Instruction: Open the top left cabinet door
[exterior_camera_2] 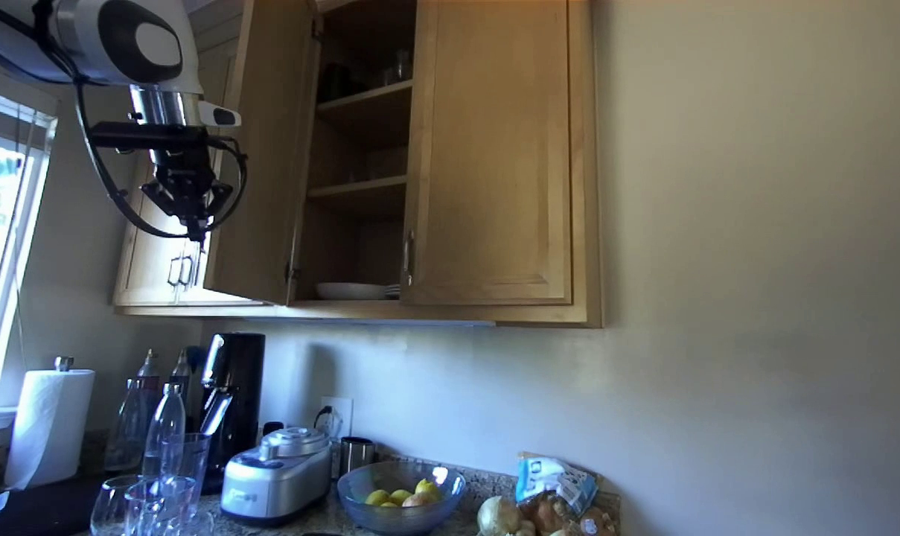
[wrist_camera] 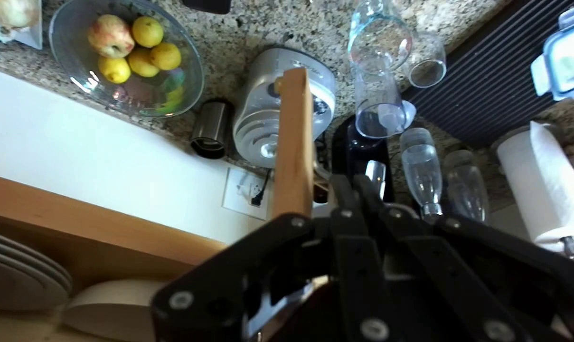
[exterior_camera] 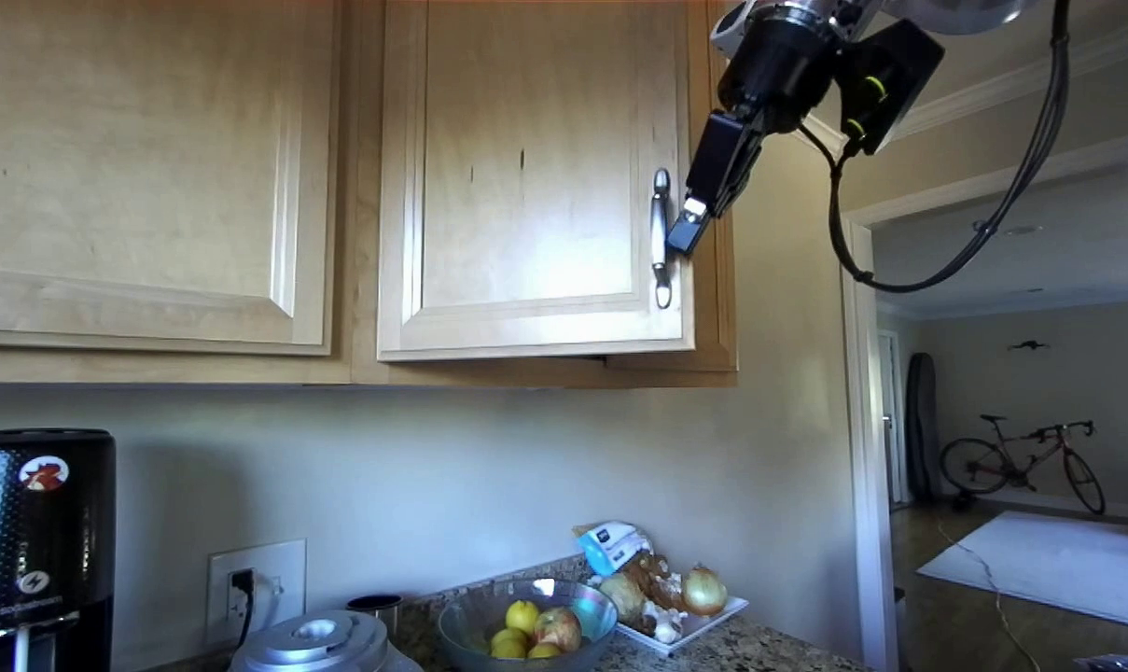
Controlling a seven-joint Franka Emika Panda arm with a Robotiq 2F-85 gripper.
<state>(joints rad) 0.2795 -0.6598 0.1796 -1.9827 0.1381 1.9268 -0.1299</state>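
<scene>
Top left cabinet door: upper end cut off in both exterior views, arm cropped too. Wrist view gets the door only as an edge-on slab, face hidden, covering part of the food processor. Items on the far top shelf sit in shadow, too dark to name.

Gripper: jaws drawn together, tips side by side. Door is swung out toward the near side, hinged left. Tips are just right of the bar handle in an exterior view, overlapping the door's free edge there (contact? can't tell). In the wrist view the slab is just left of the jaws.

Edges: gap between the swung door and the right-hand door exposes plates and a white bowl. Room: air right of the gripper to the doorway frame, with a cable looping through it; air left, toward the window. Drinking glasses well apart from the jaws.
</scene>
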